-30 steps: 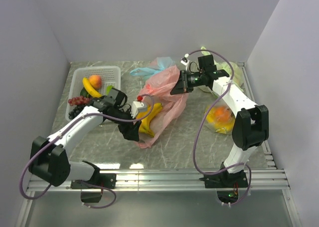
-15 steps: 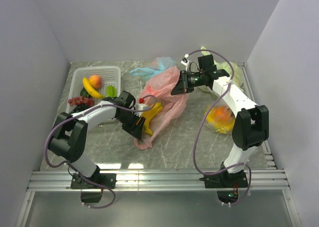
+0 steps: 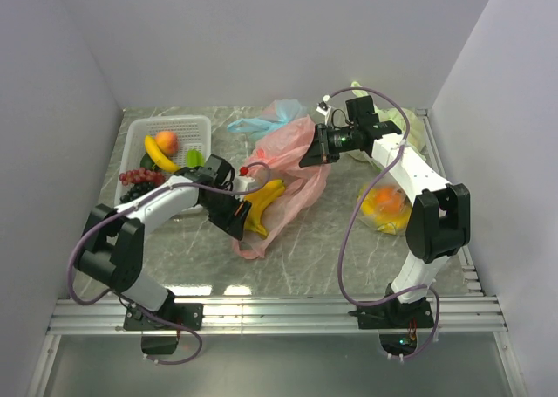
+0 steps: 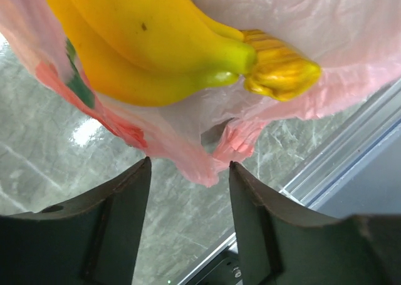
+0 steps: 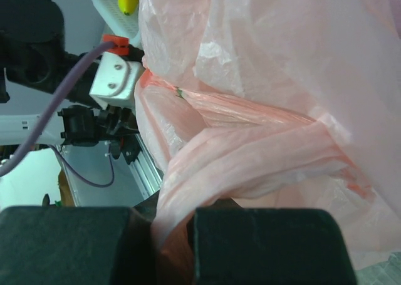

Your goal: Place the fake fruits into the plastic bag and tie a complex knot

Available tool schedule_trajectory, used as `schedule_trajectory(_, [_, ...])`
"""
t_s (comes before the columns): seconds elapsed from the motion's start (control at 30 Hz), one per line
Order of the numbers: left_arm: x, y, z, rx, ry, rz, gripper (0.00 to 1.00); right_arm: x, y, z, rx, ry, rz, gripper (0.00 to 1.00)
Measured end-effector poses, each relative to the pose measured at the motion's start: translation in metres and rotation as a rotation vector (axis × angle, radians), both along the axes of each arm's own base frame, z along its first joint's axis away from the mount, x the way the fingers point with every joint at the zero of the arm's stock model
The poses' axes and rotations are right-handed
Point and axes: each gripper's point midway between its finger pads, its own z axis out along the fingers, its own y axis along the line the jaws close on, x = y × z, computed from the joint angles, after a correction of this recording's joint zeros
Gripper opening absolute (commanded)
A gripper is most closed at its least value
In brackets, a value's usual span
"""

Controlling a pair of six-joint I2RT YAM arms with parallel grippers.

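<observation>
Now the left tool (image 4: 188, 172), jaws apart, is sitting just short of the bananas (image 4: 156, 47), which are lying crosswise ahead of it at the mouth of the plastic bag (image 3: 292, 166); the right tool (image 3: 309, 154) is clamping its handle.

- plastic bag (image 3: 292, 157): translucent pink; a red and green printed patch shows in the left wrist view.
- bananas (image 3: 266, 207) at the bag: bright yellow, one small dark speck, greenish tip, stalk end a deeper orange-yellow.
- basket (image 3: 179, 125): white, perforated grid.
- in the basket: yellow banana (image 3: 159, 151), orange-red round fruit (image 3: 166, 140), dark purple-red grapes (image 3: 138, 177), green piece (image 3: 193, 158).
- second bag (image 3: 257, 123): light blue. Third bag (image 3: 411, 128): pale green.
- surface (image 3: 314, 249): grey-green, marbled with pale veins.
- left arm (image 3: 157, 207), right arm (image 3: 418, 174): white with black joints; cable (image 3: 349, 231) purple.
- left fingers (image 4: 113, 228), right fingers (image 5: 269, 247): black.
</observation>
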Motion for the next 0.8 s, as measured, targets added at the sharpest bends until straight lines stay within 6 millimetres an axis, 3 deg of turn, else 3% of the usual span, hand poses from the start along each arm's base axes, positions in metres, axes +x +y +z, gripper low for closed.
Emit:
schedule_trajectory(0.07, [0.0, 0.0, -0.007, 0.008, 0.02, 0.0, 0.62, 0.0, 0.0, 0.0, 0.0, 0.001, 0.0, 0.0])
schedule_trajectory(0.23, [0.0, -0.005, -0.024, 0.026, 0.062, 0.007, 0.53, 0.0, 0.0, 0.002, -0.003, 0.0, -0.003, 0.0])
schedule_trajectory(0.3, [0.0, -0.006, -0.029, 0.033, 0.079, 0.014, 0.41, 0.001, 0.0, 0.003, -0.002, -0.005, -0.003, 0.0])
schedule_trajectory(0.33, [0.0, -0.006, -0.031, 0.034, 0.085, 0.019, 0.23, 0.002, 0.0, 0.004, -0.001, -0.008, -0.003, 0.0])
schedule_trajectory(0.37, [-0.001, -0.007, -0.031, 0.033, 0.09, 0.024, 0.15, 0.002, 0.0, 0.004, -0.001, -0.009, -0.003, 0.0])
schedule_trajectory(0.4, [0.0, -0.007, -0.03, 0.029, 0.086, 0.017, 0.01, 0.002, 0.0, 0.004, -0.002, -0.007, -0.003, 0.0])
schedule_trajectory(0.5, [0.007, -0.01, -0.019, 0.018, 0.065, 0.0, 0.0, 0.002, -0.001, 0.006, -0.007, -0.008, -0.007, 0.0])
schedule_trajectory(0.57, [0.017, -0.014, 0.004, -0.016, 0.037, -0.022, 0.0, 0.004, -0.002, 0.008, -0.019, -0.015, -0.013, 0.0])
schedule_trajectory(0.63, [0.033, -0.022, 0.042, -0.079, -0.028, -0.047, 0.0, 0.006, -0.005, 0.011, -0.039, -0.032, -0.017, 0.0])
schedule_trajectory(0.73, [0.059, -0.033, 0.126, -0.202, -0.211, -0.098, 0.0, 0.01, -0.012, 0.015, -0.075, -0.064, -0.035, 0.0])
schedule_trajectory(0.8, [0.059, -0.038, 0.188, -0.302, -0.362, -0.162, 0.0, 0.011, -0.017, 0.02, -0.1, -0.088, -0.053, 0.0])
